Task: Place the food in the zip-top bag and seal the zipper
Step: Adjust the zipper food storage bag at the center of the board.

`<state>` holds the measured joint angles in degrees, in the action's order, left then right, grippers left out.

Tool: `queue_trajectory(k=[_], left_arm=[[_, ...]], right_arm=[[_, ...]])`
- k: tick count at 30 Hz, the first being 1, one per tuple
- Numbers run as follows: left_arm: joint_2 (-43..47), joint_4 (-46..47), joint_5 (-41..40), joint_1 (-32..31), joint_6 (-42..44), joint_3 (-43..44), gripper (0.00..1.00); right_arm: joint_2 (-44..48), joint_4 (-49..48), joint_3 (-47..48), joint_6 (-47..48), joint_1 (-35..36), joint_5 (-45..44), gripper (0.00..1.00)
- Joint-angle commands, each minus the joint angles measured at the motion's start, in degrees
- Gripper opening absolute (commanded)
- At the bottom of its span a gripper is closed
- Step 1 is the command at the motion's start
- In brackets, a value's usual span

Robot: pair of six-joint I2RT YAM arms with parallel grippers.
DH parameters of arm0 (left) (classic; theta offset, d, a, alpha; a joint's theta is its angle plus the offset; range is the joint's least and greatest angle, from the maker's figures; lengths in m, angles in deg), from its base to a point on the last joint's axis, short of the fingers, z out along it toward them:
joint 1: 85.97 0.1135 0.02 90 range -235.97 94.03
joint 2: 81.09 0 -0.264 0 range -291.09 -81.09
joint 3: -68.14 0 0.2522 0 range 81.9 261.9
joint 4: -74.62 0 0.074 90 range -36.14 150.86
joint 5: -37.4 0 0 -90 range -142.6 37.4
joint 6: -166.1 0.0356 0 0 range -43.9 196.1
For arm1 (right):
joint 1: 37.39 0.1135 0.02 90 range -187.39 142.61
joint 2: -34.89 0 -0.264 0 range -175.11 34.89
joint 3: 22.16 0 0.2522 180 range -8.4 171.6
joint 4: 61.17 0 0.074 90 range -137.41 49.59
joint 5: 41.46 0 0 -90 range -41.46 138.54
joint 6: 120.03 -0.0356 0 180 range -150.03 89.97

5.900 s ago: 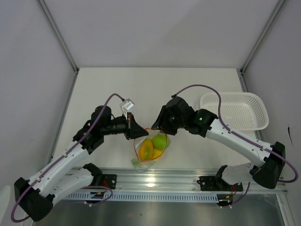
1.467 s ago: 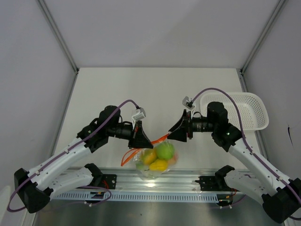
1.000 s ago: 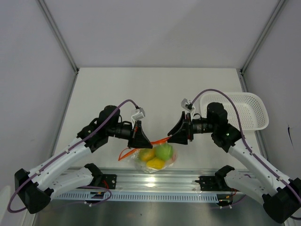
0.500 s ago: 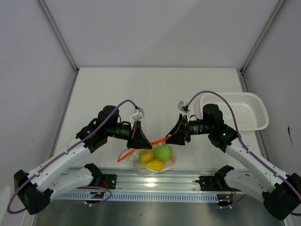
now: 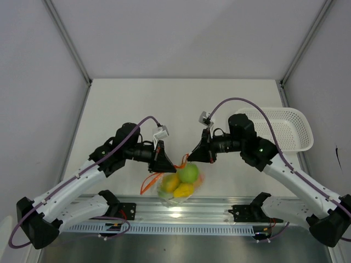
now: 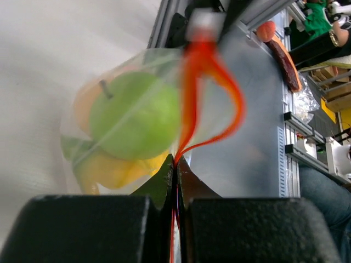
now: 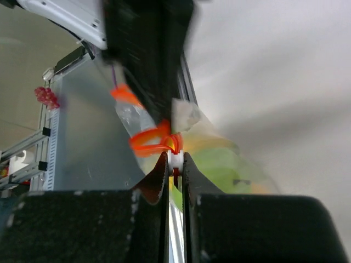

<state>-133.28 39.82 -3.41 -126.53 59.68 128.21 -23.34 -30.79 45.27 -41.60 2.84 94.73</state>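
The clear zip-top bag hangs between my two grippers near the table's front edge. Inside are a green apple, yellow and orange fruits and a bit of green leaf. My left gripper is shut on the orange-red zipper strip partway along its length. My right gripper is shut on the zipper's white slider, close to the left gripper. In the left wrist view the apple fills much of the bag, and the strip buckles into a loop between the grippers.
A white mesh basket stands at the right edge of the table. The metal rail with the arm bases runs along the front, just below the hanging bag.
My right gripper has slid left along the zipper towards the left gripper, shortening the gap. The strip now bunches into a loop. The left gripper has held its place.
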Motion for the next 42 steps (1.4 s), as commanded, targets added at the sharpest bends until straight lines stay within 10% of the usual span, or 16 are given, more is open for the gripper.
queue_trajectory(k=[1, 11, 19, 42], left_arm=[[-1.3, -3.5, -4.5, 0.6, 1.9, 3.1, 0.01], [0.2, -4.5, -10.1, 0.6, 2.1, 2.9, 0.03], [10.0, 5.3, -7.8, 0.4, 2.0, -0.9, 0.99], [2.4, 11.5, -20.6, -11.0, 5.3, 0.7, 1.00]], right_arm=[[0.0, 9.9, 12.0, 6.9, 7.0, -13.8, 0.00], [2.0, 8.6, 8.2, 6.5, 11.0, -19.7, 0.00], [1.8, 7.6, 6.5, 5.3, 11.1, -17.5, 0.00], [-0.7, 7.9, 9.8, -1.4, 11.8, -18.1, 0.00]])
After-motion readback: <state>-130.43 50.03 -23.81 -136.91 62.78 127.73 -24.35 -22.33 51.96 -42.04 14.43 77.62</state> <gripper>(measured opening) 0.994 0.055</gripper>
